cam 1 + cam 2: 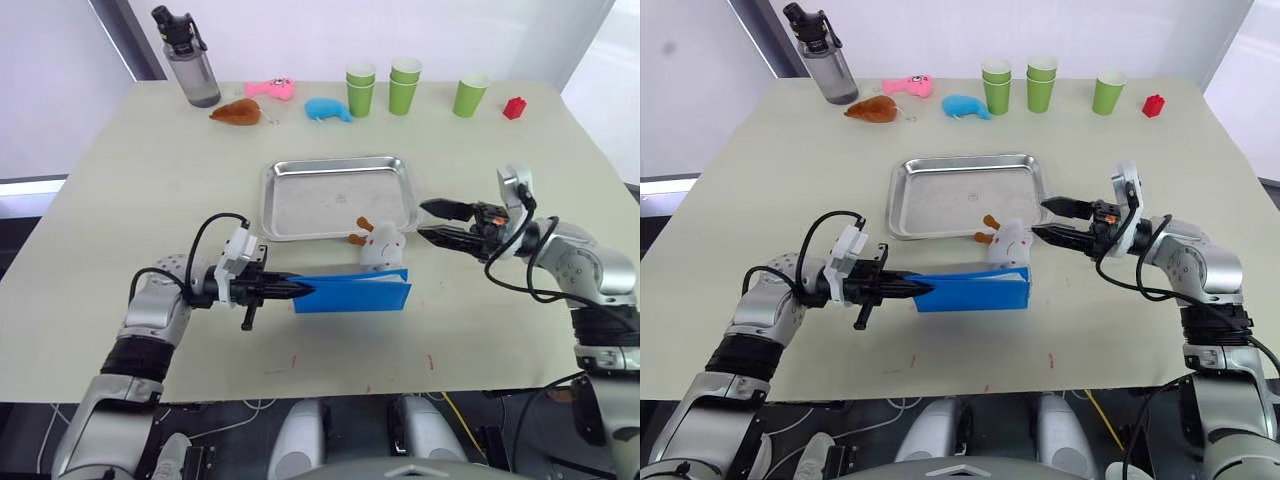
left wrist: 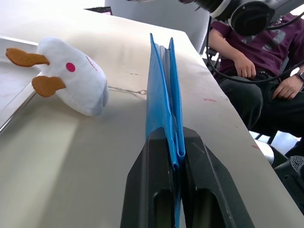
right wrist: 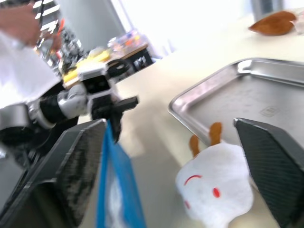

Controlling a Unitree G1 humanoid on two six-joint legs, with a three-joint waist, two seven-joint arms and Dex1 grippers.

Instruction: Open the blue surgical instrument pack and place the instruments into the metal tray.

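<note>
Left pincer (image 1: 300, 291) clamps the blue pack (image 1: 355, 292) upright on the worktop (image 1: 120, 200); white plush toy (image 1: 380, 245) sits between pack and tray (image 1: 338, 195), right pincer (image 1: 427, 222) gaping beside it.

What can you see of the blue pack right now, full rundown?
The blue surgical instrument pack is a flat blue fabric case, closed, standing on its long edge on the table just in front of the metal tray. The left gripper is clamped on its left end; the left wrist view shows two blue covers with a pale layer between. The white plush toy sits right behind it. The right gripper is open, apart from it.
</note>
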